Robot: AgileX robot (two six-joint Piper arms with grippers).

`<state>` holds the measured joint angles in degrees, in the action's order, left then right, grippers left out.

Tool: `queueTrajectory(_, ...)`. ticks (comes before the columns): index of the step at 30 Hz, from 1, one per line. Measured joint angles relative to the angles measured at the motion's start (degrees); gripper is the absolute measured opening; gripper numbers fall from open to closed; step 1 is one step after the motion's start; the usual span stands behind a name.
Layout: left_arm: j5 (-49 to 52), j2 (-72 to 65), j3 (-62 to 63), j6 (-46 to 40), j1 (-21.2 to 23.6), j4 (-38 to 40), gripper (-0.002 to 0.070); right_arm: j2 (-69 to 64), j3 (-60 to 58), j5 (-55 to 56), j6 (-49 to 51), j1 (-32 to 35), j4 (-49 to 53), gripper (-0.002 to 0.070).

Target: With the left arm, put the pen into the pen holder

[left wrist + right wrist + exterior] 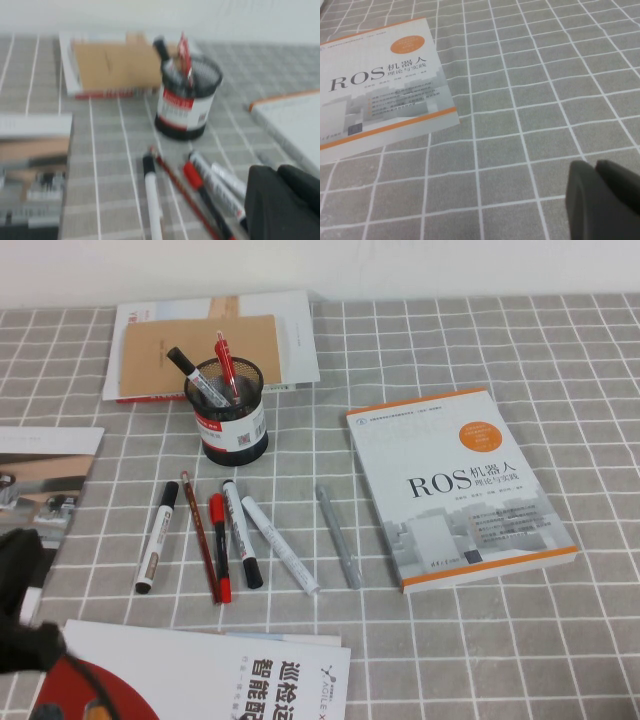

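Note:
The all-red pen (226, 360) stands upright in the black wire-mesh pen holder (232, 425), next to a black-capped marker. Both also show in the left wrist view: the pen (184, 52) and the holder (187, 107). My left gripper (276, 170) is shut and empty, held near the row of markers and short of the holder. In the high view the left arm is a blurred black shape (20, 575) at the near left edge. My right gripper (595, 164) is shut and empty above bare tablecloth, to the right of the ROS book (380, 85).
A row of markers, a red-and-black pen (219, 540), a thin brown-red pencil (199, 535) and a grey pen (338, 535) lie in front of the holder. The ROS book (455, 485) lies right, a brown notebook (200, 355) behind, a magazine (45, 480) left and a booklet (200, 675) at the front.

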<state>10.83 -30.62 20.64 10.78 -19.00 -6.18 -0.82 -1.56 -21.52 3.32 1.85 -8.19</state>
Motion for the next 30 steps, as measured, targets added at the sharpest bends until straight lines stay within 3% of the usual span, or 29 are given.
queueTrajectory(6, -11.3, 10.2, -10.4, -8.0, 4.5, 8.6, 0.0, 0.0, 0.0, 0.0, 0.0, 0.0, 0.0, -0.0015)
queueTrajectory(14, -13.1, 25.5, -20.2, -10.1, 9.7, 11.0, 0.0, 0.0, 0.0, 0.0, 0.0, 0.0, 0.0, -0.0015)
queueTrajectory(21, -8.4, 31.0, -22.0, -10.1, 10.2, 11.0, 0.0, 0.0, 0.0, 0.0, 0.0, 0.0, 0.0, -0.0015)
queueTrajectory(30, 7.4, 31.1, -22.0, -10.2, 10.3, 8.0, -0.0001, 0.0, 0.0, 0.0, 0.0, 0.0, 0.0, -0.0015)
